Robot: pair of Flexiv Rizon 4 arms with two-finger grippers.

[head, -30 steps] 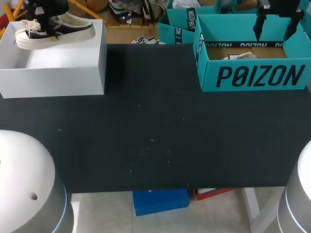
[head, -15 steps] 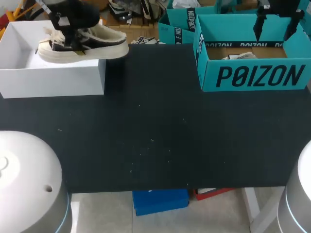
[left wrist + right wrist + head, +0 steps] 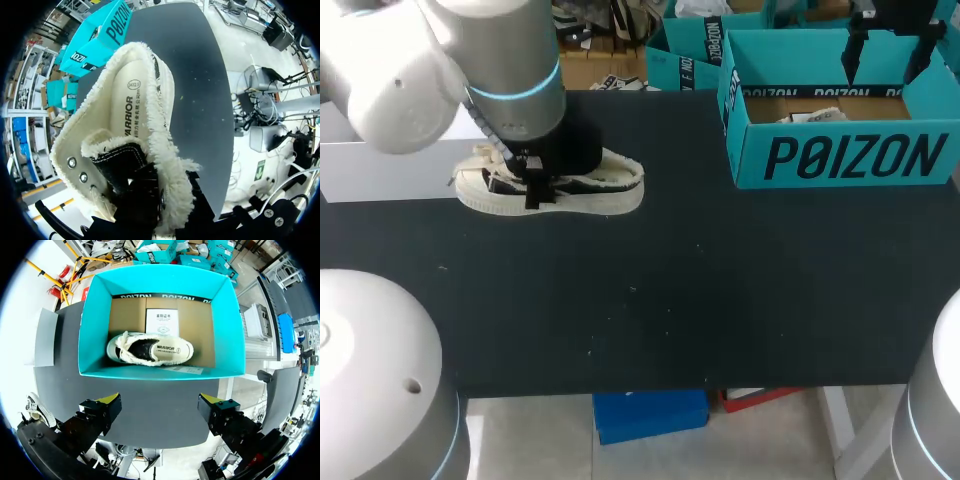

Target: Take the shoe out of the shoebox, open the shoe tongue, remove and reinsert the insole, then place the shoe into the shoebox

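A dark table (image 3: 670,300) under even light
Its top is matte black, dotted with small pale specks around the middle; the front edge runs straight across the head view, and in both wrist views the surface looks a dull, flat grey with little glare

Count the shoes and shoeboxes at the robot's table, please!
Sneakers: 2, the held sneaker in the left gripper and the boxed sneaker in the teal shoebox.
Shoeboxes: 2, the teal shoebox and the white shoebox.
Total: 4.
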